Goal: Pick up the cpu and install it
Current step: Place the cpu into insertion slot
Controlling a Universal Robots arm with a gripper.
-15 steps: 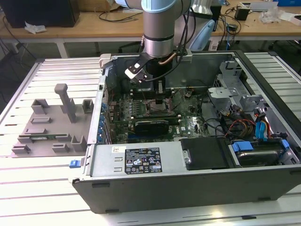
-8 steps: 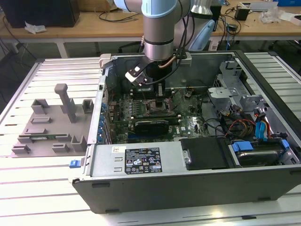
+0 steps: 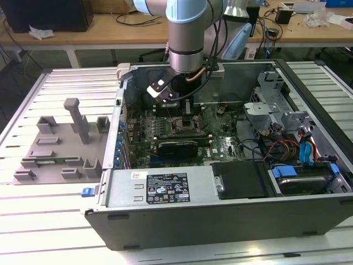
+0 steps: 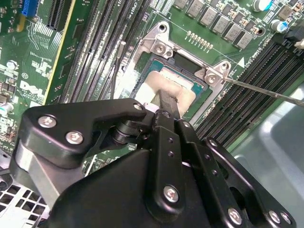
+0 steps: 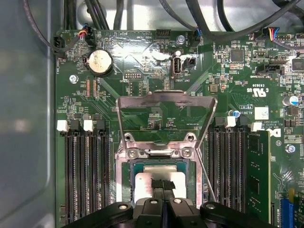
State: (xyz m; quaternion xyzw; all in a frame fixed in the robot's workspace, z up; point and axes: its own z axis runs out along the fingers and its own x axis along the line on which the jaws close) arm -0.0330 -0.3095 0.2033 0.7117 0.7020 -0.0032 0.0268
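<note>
The cpu (image 4: 154,85) (image 5: 144,182), a silvery square with a pale rim, lies flat inside the metal-framed socket (image 5: 159,153) on the green motherboard (image 5: 142,61). My gripper (image 5: 163,184) (image 4: 169,102) is shut, its two black fingers pressed together with their tips down on the middle of the cpu's top plate. The socket's load plate (image 5: 164,102) stands flipped up behind the socket, and its thin wire lever (image 4: 266,91) sticks out to one side. In the exterior view the arm reaches down into the open computer case, with the gripper (image 3: 186,110) over the board.
Black memory slots (image 5: 85,175) flank the socket on both sides, one holding a memory stick (image 5: 258,175). A long black card (image 3: 176,148), a power supply (image 3: 165,189), a drive cage (image 3: 276,110) and cables (image 3: 287,146) crowd the case. A grey tray (image 3: 60,143) sits outside, at the exterior view's left.
</note>
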